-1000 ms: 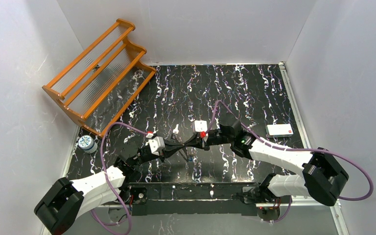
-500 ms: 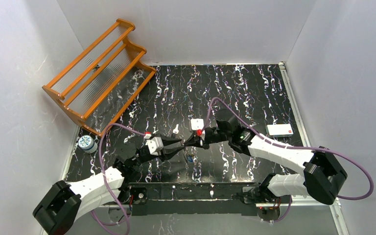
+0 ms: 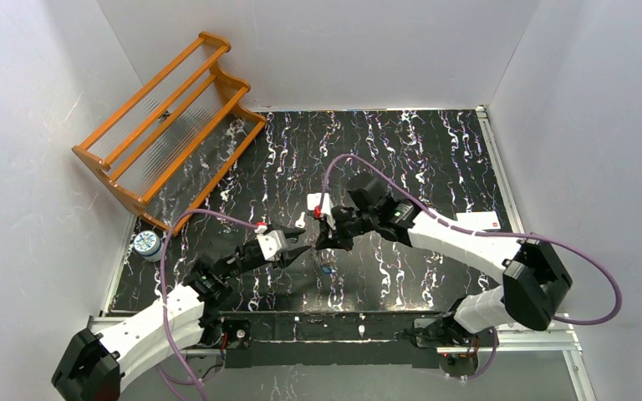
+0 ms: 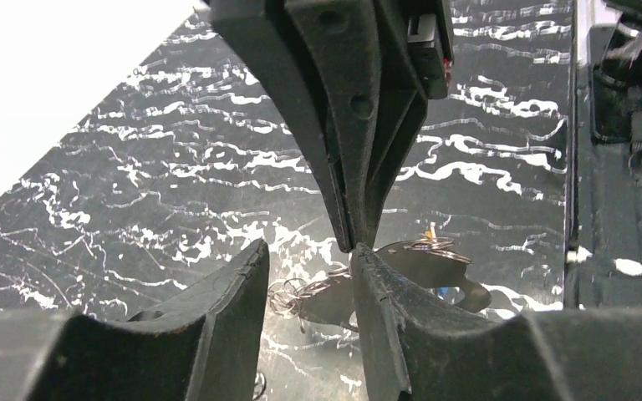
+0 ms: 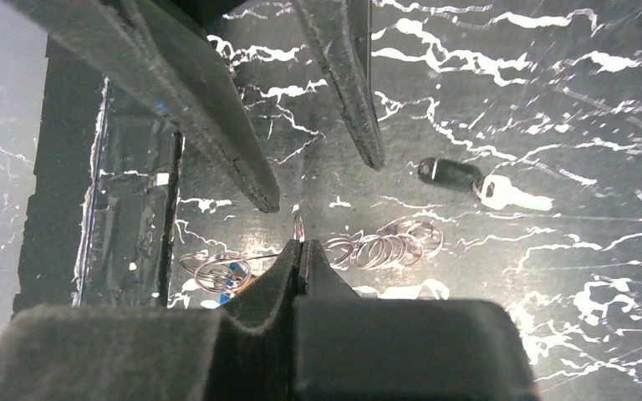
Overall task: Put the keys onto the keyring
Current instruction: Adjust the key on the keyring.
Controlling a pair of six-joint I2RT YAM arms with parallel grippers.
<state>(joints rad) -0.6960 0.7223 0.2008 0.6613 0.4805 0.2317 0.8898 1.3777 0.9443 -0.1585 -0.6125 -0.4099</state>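
**Pincers tip to tip above keyring**

The left pincer (image 4: 309, 251) is seen open, its two fingers set well apart and nothing held between them. The right pincer (image 5: 299, 249) is seen closed tight, and its tips are pointed down into the gap of the left one. In the left wrist view those tips are seen touching or almost touching one left finger. A thin metal sliver (image 5: 298, 225) is shown just past the closed tips. What it is, and whether it is gripped, cannot be told.

The keyring (image 5: 384, 248), a row of linked wire loops, hangs from the right pincer's closed tips. It is seen right under the two pincers, toward the near edge. A tangle (image 5: 217, 271) of more wire loops with a blue patch is found just beside it, on the side nearer the arm bases. A key (image 5: 481, 185) with a black head and a white blade is laid on the desk near the keyring, on its far side, and no contact between them is seen.

A white card (image 3: 478, 220) is seen well off to the right. A small round tin (image 3: 146, 244) is placed at the left edge of the desk. An orange rack (image 3: 167, 125) is set in the far left corner.
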